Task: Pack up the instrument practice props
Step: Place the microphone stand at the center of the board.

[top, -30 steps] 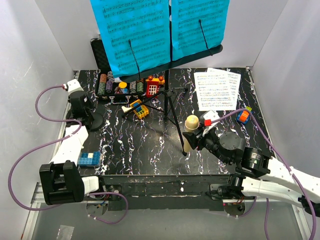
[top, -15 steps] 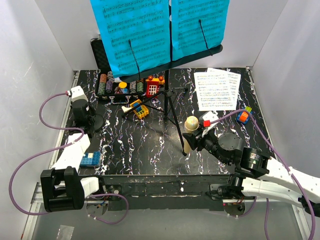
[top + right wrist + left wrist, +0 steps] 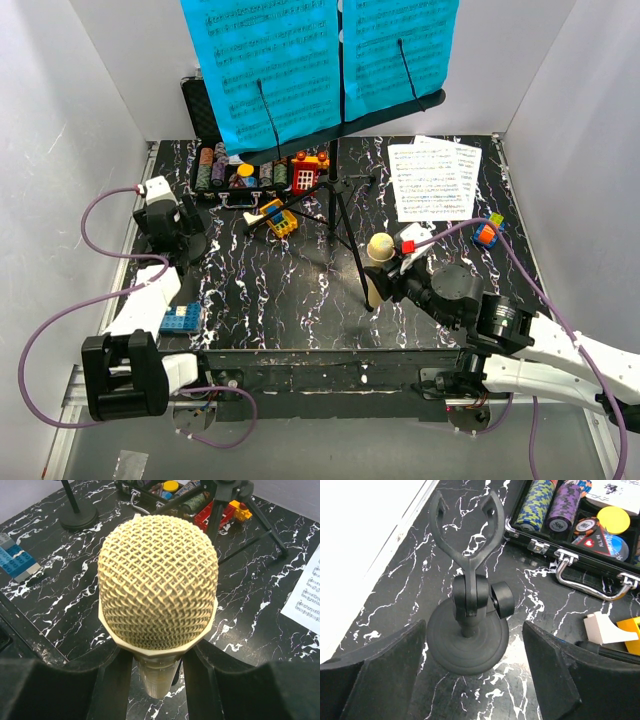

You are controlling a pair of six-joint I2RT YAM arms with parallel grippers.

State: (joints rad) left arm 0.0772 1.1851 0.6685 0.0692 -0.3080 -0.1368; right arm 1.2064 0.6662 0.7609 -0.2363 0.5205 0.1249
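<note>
The small black mic stand [image 3: 467, 640] stands upright on its round base on the marbled table, its forked clip on top. My left gripper [image 3: 475, 630] is open, one finger on each side of the base, apart from it; in the top view the left gripper [image 3: 168, 228] sits by the mic stand [image 3: 192, 243] at the table's left. My right gripper [image 3: 156, 675] is shut on the handle of the cream microphone [image 3: 157, 580], held head up; from above the microphone [image 3: 380, 247] hangs near the tripod legs. The black music stand [image 3: 335, 195] carries blue sheet-music pages [image 3: 265, 70].
An open black case of poker chips [image 3: 225, 170] lies at the back left, its handle [image 3: 590, 582] close to my left gripper. Toy blocks [image 3: 280, 218] lie before it, a blue brick [image 3: 180, 318] at the front left, a cube [image 3: 487, 232] and white pages [image 3: 435, 180] at the right.
My left gripper's jaws have opened wide around the mic stand, which stays standing on the table. My right gripper has held the microphone nearly still.
</note>
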